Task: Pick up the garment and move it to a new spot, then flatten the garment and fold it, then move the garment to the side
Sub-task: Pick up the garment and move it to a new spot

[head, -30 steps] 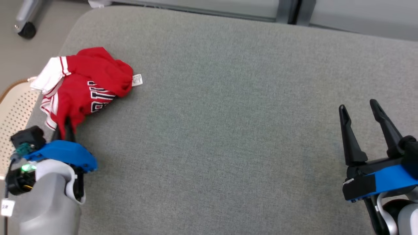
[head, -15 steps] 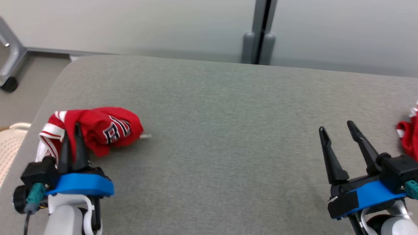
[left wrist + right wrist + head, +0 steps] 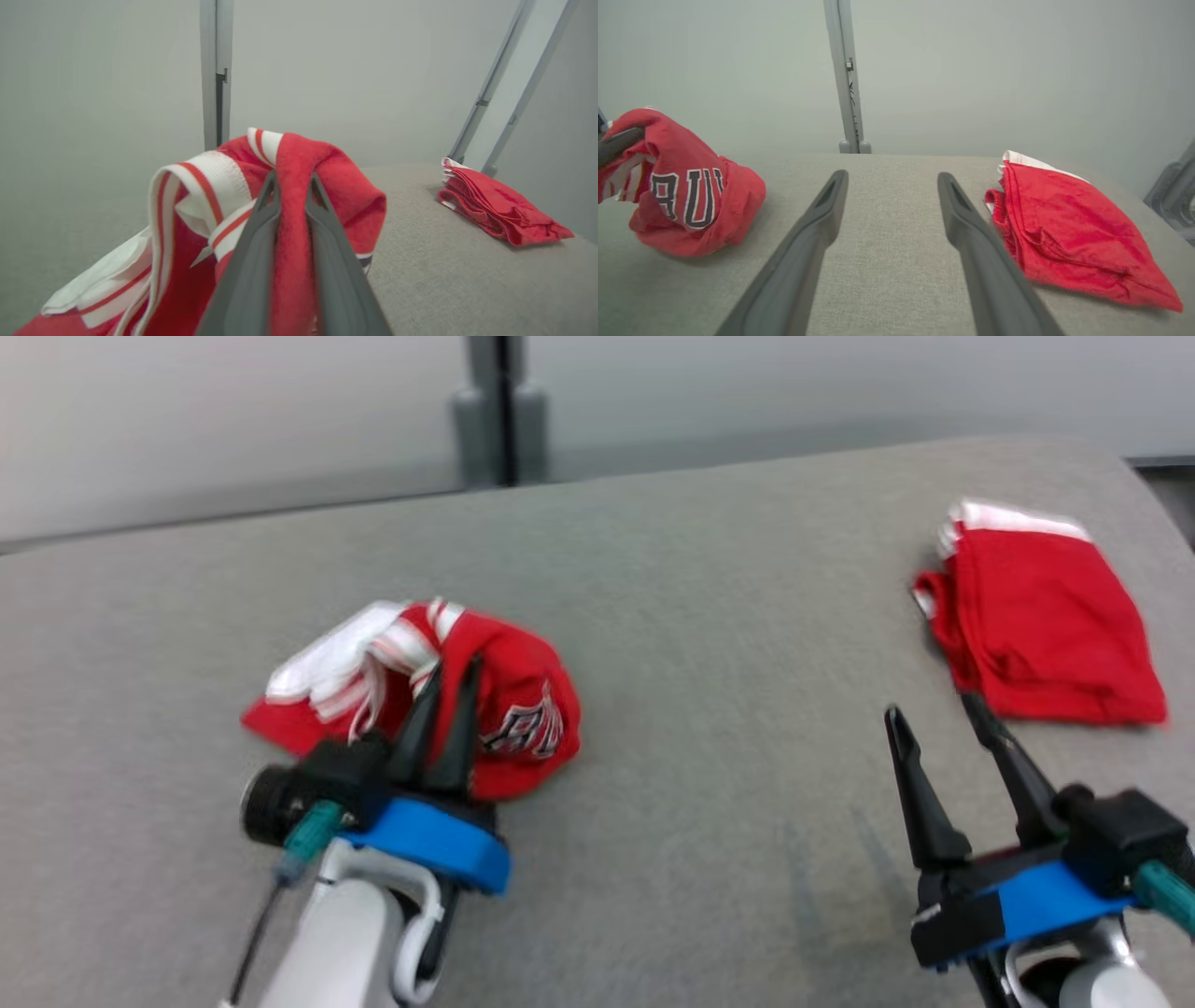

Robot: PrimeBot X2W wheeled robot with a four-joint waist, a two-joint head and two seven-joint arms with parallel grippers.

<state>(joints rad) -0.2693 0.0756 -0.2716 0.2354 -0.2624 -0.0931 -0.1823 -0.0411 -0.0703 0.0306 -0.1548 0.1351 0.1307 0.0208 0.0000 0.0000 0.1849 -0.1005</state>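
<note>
The grey padded surface [image 3: 700, 616] ends at a pale wall [image 3: 233, 420] with a dark post [image 3: 499, 411]. On its left part, the left gripper [image 3: 456, 667] pinches the crumpled red garment [image 3: 523, 709]. The right gripper [image 3: 934, 709] stands spread, near a folded red cloth [image 3: 1046, 625].

1. The garment [image 3: 532, 686] is seen as a red jersey with white, red-striped trim and dark, white-edged lettering.
2. It is bunched into a crumpled heap, neither flattened nor folded.
3. It is found left of centre on the grey padded surface [image 3: 700, 616], at mid depth, with its lower part rested there.
4. A raised fold of its red fabric is pinched between the fingers of the left gripper [image 3: 456, 665].
</note>
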